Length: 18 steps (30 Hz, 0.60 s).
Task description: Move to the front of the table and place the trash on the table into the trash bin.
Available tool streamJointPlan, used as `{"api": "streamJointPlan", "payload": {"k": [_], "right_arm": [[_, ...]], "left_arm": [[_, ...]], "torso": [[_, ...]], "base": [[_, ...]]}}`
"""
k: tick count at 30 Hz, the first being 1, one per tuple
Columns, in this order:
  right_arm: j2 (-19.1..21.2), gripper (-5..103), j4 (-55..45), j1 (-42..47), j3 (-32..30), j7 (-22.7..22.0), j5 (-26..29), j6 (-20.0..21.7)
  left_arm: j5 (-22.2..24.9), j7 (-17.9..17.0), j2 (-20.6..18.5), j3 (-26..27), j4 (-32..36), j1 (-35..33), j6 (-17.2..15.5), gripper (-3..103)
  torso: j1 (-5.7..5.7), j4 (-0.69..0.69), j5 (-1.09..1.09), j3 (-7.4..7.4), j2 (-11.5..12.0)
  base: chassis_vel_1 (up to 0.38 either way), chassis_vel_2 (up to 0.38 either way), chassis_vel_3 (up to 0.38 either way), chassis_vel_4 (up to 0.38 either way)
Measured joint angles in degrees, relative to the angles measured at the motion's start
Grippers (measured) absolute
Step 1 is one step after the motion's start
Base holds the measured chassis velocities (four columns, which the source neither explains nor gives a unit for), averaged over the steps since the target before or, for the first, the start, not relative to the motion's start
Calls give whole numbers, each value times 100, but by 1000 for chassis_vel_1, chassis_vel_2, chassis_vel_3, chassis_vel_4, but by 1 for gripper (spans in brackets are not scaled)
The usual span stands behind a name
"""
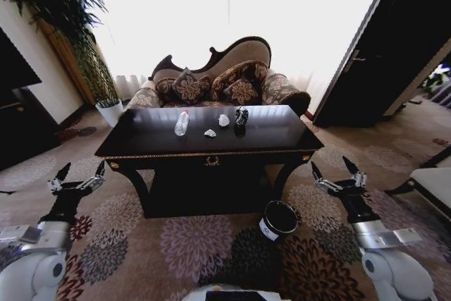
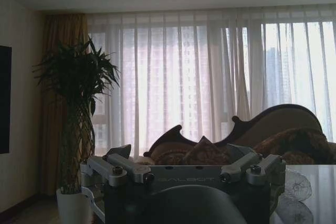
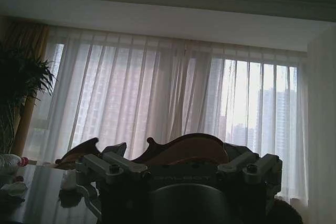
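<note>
The dark glossy table (image 1: 282, 135) stands straight ahead, with a gold emblem on its front. On its top lie two white paper wads (image 1: 210, 132) (image 1: 223, 120) and a black-and-silver can piece (image 1: 241, 116), the trash. The round black trash bin (image 1: 279, 220) sits on the carpet by the table's front right leg. My left gripper (image 1: 82, 168) hangs open in front of the table's left corner, holding nothing. At the right corner my right gripper (image 1: 331, 166) is open too, just above and to the right of the bin. The right wrist view catches a wad (image 3: 16, 188) on the table top (image 3: 42, 198).
A clear plastic bottle (image 1: 182, 123) lies on the table left of the wads. Behind the table is a patterned sofa (image 1: 225, 79) before a curtained window. A potted plant (image 1: 106, 107) stands at the back left, and a white seat (image 1: 433, 185) at the right edge.
</note>
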<state>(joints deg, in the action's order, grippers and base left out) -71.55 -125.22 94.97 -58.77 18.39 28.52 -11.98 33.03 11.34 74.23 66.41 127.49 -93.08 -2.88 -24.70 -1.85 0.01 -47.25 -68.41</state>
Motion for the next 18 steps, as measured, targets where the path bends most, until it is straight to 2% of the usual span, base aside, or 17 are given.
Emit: {"api": "streamJointPlan", "payload": {"k": [11, 18], "right_arm": [[18, 100, -20, 28, 68, -172, -20, -10], [18, 100, -20, 24, 95, -162, -58, -29]], "left_arm": [[12, 17, -7, 12, 22, -6, 33, 100], [16, 34, -23, 11, 5, 5, 40, 100]], "torso": [[-8, 0, -2, -2, 2], [-5, 0, 0, -1, 2]], "base": [[-276, 292, 284, -291], [-67, 54, 44, -55]]}}
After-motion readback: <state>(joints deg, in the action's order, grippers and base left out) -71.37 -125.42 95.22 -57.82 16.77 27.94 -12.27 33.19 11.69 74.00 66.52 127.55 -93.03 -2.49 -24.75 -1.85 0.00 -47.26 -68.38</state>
